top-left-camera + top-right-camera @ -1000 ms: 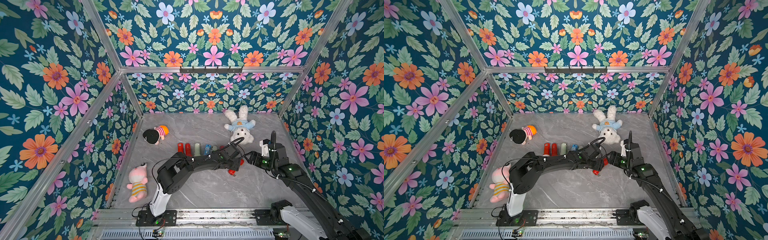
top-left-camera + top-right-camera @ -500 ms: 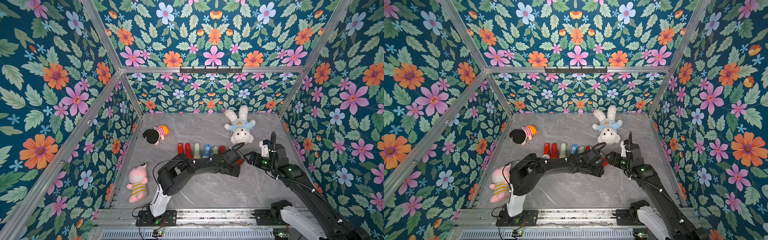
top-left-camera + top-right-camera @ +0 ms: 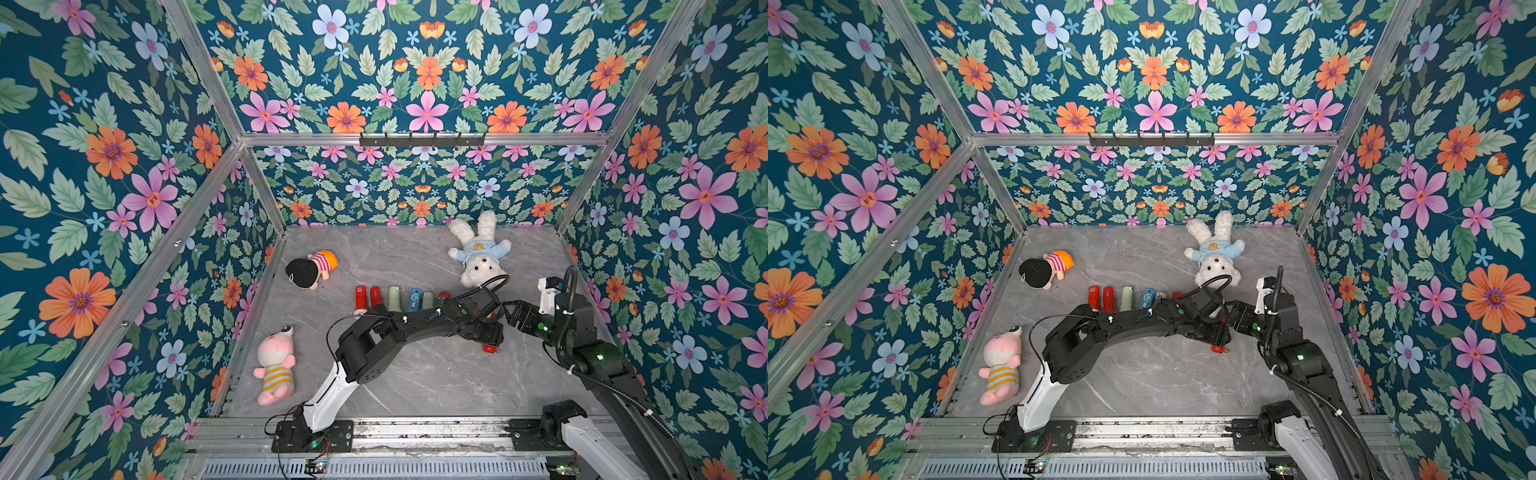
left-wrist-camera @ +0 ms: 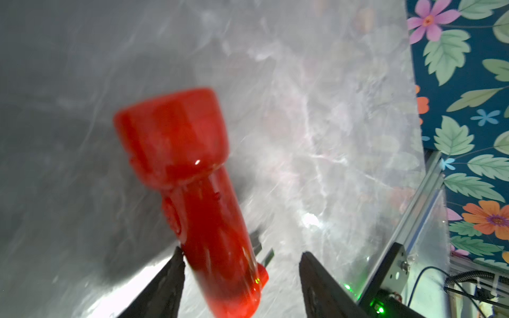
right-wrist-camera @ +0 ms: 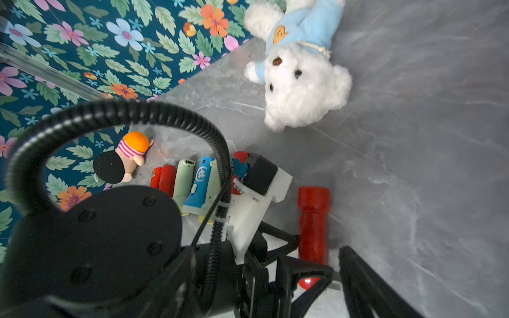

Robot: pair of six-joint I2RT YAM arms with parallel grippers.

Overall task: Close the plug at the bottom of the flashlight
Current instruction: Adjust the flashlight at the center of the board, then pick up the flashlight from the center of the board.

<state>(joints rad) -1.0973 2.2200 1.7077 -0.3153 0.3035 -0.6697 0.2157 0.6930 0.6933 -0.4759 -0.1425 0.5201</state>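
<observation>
A red flashlight lies on the grey marble table, head pointing away from both wrists. My left gripper is open around its bottom end. One finger touches the body, and the other stands apart with table showing between. Two grey plug prongs stick out sideways at that end. In both top views the flashlight peeks out from under the left gripper. My right gripper is open and faces the left one closely. In the right wrist view one finger sits just beside the flashlight.
A row of several other flashlights lies behind the left arm. A white plush bear in blue sits at the back right, a black-haired doll at the back left and a pink plush at the front left. The floral right wall is near.
The left arm dipped forward over the flashlight, then came back. The flashlight now lies a little further right, nearer the right gripper. The right arm has moved a little right and up.
</observation>
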